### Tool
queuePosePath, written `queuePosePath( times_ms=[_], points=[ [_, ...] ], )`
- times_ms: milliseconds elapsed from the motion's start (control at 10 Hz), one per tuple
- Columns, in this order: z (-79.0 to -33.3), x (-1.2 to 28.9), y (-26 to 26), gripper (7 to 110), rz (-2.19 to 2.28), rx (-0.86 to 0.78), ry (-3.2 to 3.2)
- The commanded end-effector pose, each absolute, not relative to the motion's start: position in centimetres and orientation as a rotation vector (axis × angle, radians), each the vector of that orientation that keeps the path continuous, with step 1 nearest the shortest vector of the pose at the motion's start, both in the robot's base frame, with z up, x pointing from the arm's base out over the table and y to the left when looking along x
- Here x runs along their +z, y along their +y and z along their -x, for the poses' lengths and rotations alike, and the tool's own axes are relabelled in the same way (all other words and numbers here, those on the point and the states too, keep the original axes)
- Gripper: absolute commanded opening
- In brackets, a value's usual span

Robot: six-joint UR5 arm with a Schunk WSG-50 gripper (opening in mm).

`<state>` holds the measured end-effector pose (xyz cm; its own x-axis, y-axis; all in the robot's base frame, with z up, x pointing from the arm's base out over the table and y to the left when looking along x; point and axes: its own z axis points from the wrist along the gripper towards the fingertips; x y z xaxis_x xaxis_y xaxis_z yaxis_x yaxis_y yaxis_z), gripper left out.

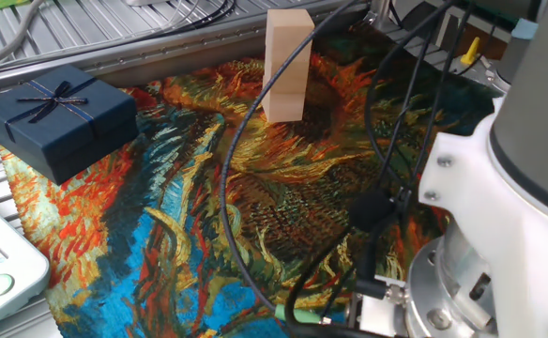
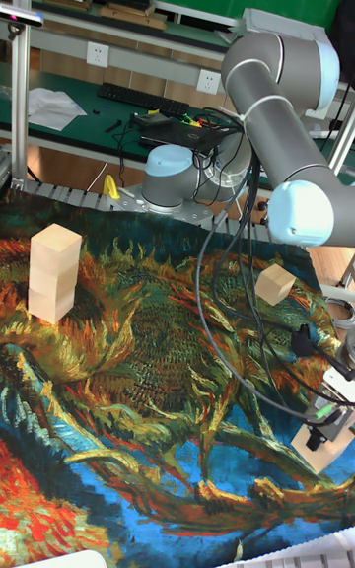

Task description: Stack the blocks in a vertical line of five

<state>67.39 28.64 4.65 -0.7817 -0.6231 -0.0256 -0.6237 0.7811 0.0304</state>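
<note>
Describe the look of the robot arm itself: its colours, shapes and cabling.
The arm is built from thick silver-grey metal tubes joined by rounded joints with pale light-blue end caps. Its round grey base sits behind the table. Several black cables hang in loops along it, one ending at a green connector. The wrist housing is white with small screws. The pincer is partly visible.

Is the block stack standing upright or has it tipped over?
Upright. The stack stands vertically on the cloth, blocks roughly aligned; a loose block lies apart.

Dark blue ribbon-tied gift box (image 1: 56, 118) sits at the left edge of a colourful sunflower-print cloth (image 1: 190, 235); black keyboard (image 2: 138, 100) on the far desk (image 2: 69, 124).
</note>
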Motion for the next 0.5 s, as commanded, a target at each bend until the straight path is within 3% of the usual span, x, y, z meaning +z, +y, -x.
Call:
queuePosePath(
  times_ms=[0,400],
  points=[
    [-67.1,4.6,28.6,88,1.009,0.060,2.965],
    [-67.6,3.9,29.3,88,1.021,0.085,2.942]
  ],
)
